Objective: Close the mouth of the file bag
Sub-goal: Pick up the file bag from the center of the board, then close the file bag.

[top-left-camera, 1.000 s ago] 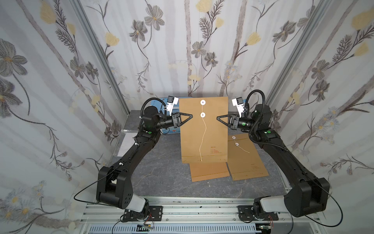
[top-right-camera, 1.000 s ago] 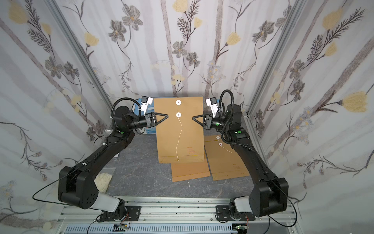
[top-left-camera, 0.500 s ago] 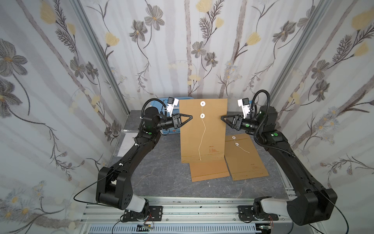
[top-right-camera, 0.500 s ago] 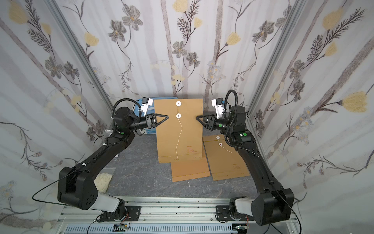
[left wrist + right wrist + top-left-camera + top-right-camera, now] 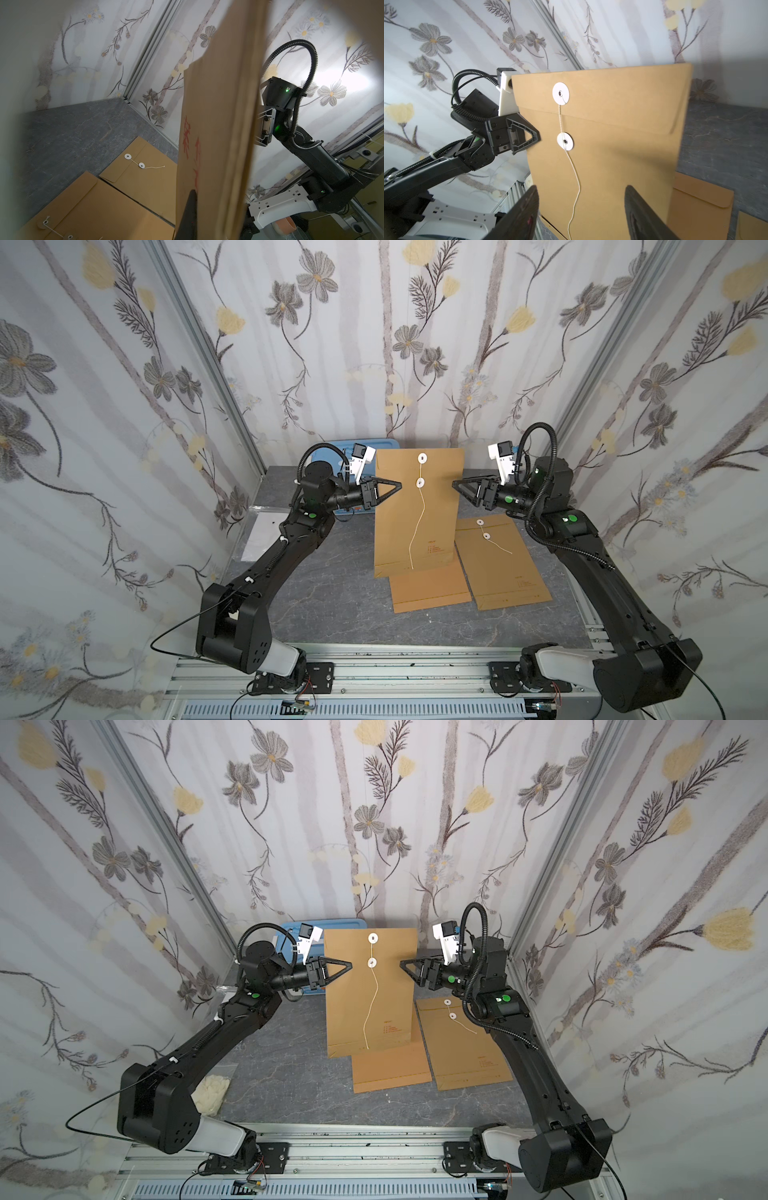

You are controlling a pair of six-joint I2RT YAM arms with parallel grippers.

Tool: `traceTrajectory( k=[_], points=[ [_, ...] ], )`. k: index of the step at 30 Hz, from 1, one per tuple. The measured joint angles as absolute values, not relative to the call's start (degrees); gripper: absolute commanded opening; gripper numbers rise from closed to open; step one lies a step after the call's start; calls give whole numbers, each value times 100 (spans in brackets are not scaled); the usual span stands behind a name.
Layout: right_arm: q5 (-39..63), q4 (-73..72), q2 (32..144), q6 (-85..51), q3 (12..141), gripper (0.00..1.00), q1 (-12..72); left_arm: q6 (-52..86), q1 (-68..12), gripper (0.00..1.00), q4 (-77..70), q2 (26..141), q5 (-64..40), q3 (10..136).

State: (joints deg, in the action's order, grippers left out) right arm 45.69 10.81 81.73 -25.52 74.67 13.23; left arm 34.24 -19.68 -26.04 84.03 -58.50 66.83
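1. Left pincer (image 5: 399,484) — I see it clamped on the left edge of the kraft file bag (image 5: 419,531), held upright over the tabletop (image 5: 332,593), flap down, string (image 5: 417,526) hanging loose.
2. Right pincer (image 5: 455,485) — jaws apart at the bag's right edge, not gripping.

File bag (image 5: 417,526) upright between left end effector (image 5: 399,484), right end effector (image 5: 455,484); envelopes (image 5: 503,564) on table (image 5: 332,597) before it; tray (image 5: 386,444) behind.

Your black left arm (image 5: 282,556) reaches inward with its wrist level, and the black left gripper (image 5: 395,486) is pinched tight on the edge of the upright brown paper file bag (image 5: 415,531). Your black right arm (image 5: 602,572) mirrors it. The right gripper (image 5: 456,484) points inward with its fingers (image 5: 527,207) spread apart.
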Motion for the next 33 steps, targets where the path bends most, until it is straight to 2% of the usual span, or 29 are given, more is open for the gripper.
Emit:
traceTrajectory(
  k=[5, 10, 24, 33],
  points=[
    [4775, 1157, 8525, -2432, 7988, 66, 1846, 3352, -2099, 0, -2593, 8405, -5852, 6683],
    [4792, 1181, 8855, -2414, 8300, 66, 2018, 3299, -2171, 0, -2589, 8405, -5854, 6687],
    [5083, 1017, 9336, -2617, 8335, 66, 2180, 3275, -2353, 0, -2512, 8486, -5874, 6807],
    [5419, 412, 9509, -3039, 8189, 65, 2174, 3083, -2357, 0, -2327, 8429, -5859, 6818]
  ],
)
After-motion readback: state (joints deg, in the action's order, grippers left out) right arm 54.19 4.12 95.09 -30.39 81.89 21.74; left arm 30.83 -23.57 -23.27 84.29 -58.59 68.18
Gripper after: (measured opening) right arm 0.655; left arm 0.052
